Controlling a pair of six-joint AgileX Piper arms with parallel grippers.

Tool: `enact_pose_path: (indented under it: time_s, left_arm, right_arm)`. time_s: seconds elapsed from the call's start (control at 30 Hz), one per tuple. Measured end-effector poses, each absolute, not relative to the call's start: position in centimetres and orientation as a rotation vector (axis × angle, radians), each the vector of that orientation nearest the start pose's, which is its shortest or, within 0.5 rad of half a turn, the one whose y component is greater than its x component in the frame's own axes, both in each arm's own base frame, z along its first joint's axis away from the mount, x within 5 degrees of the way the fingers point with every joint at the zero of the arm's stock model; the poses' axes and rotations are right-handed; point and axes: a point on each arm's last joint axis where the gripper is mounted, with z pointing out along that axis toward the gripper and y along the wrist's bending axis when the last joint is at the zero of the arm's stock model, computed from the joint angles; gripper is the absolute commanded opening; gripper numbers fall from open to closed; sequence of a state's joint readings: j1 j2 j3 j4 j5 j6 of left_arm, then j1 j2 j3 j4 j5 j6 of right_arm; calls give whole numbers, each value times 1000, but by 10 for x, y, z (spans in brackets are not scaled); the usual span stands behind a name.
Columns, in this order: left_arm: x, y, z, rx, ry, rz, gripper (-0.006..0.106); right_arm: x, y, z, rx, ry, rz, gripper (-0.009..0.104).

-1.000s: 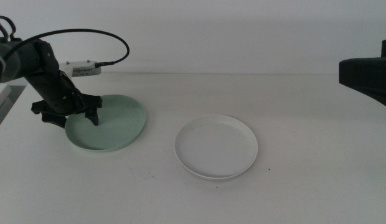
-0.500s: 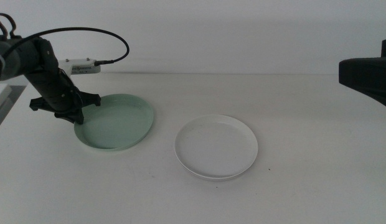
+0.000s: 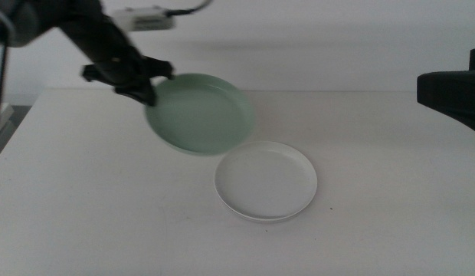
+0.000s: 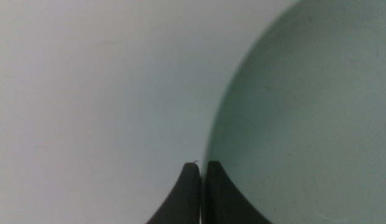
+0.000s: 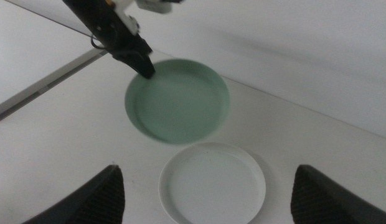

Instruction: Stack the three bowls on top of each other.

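Left claw (image 3: 148, 93) clamped tight on the rim of the mint green bowl (image 3: 201, 113), jaws pinched on its edge. Bowl is airborne and tilted, at about 10 o'clock from the white bowl (image 3: 266, 181), which sits flat on the counter (image 3: 391, 199); nothing between them. Right claw (image 5: 205, 196) waits wide open, empty, well to the right of the white bowl. Half a second ago the green bowl was low at far left; now it's lifted and carried rightward.
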State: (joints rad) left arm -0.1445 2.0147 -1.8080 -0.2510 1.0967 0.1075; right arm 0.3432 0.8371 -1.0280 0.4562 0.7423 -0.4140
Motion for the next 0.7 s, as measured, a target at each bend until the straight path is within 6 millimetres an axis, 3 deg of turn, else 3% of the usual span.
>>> enact_pose_path:
  time_s: [0.2, 0.37, 0.7]
  left_arm:
    - [420, -134, 265, 413, 2778, -387, -2]
    - [419, -164, 243, 481, 2801, -404, -2]
    - [423, -185, 211, 507, 2833, -433, -2]
  right_arm:
    - [136, 77, 414, -598, 1901, 478, 69]
    - [136, 77, 414, -598, 1901, 478, 69]
    - [136, 77, 414, -598, 1901, 478, 69]
